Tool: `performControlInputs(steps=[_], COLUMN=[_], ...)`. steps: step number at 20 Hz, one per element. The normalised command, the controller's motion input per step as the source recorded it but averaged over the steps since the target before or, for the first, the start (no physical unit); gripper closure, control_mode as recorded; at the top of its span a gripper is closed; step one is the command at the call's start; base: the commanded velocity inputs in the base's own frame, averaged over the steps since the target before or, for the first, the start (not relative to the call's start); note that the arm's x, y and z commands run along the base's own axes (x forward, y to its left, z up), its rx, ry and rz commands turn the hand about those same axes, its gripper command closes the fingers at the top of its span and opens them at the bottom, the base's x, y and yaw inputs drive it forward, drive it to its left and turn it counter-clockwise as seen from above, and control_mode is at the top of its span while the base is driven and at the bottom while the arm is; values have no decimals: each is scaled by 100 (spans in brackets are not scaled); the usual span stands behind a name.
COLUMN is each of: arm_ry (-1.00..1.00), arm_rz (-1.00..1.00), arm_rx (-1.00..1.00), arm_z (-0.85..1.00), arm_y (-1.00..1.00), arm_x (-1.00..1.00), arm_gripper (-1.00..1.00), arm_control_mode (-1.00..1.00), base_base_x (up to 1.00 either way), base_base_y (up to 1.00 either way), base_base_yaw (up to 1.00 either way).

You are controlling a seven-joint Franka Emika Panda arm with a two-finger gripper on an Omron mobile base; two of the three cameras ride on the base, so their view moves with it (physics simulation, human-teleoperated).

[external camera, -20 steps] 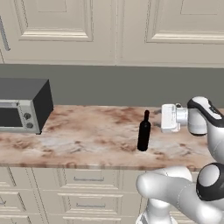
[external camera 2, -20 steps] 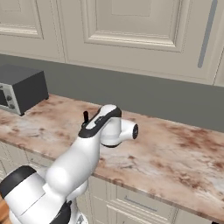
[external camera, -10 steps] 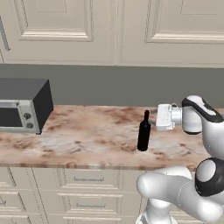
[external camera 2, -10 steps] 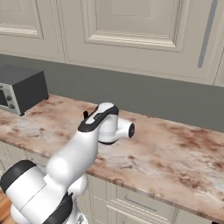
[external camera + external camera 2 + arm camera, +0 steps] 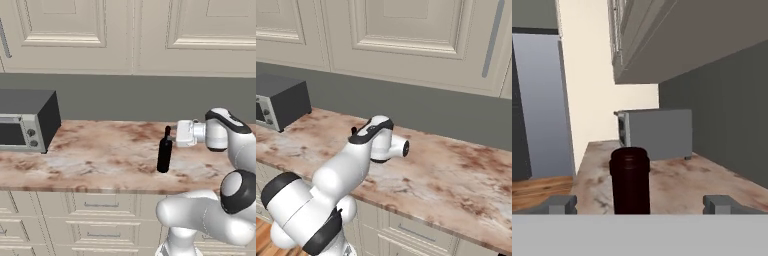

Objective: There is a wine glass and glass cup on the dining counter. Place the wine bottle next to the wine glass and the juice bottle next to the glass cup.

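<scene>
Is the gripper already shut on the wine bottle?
No. In the hand view the wine bottle's dark red top stands between the two finger tips with clear space on both sides, so the jaws are open.

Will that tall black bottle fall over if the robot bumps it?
Probably: the wine bottle stands tall and slim on a small base, so a sideways nudge near its neck could tip it. It looks stiff and smooth, maybe slippery. The open pincer sits level with its top.

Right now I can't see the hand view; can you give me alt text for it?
The wine bottle's dark top stands centred between the open end effector's two fingertips, not yet gripped. Beyond it, the marbled worktop runs to a grey toaster oven.
</scene>
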Motion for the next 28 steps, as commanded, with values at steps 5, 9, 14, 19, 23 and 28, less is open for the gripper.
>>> performControlInputs(steps=[5, 9, 14, 19, 23, 28], arm_ry=[0, 3, 7, 6, 4, 0], arm_rz=[0, 0, 0, 0, 0, 0], arm_rx=[1, 0, 1, 2, 0, 0], arm_z=[-4, -17, -16, -15, -20, -10], arm_y=[14, 14, 12, 3, 3, 3], arm_x=[-1, 1, 4, 1, 0, 0], arm_gripper=[-100, -100, -100, -100, -100, 100], arm_control_mode=[-100, -100, -100, -100, -100, -100], base_base_x=[0, 0, 0, 0, 0, 0], base_base_y=[0, 0, 0, 0, 0, 0], base_base_yaw=[0, 0, 0, 0, 0, 0])
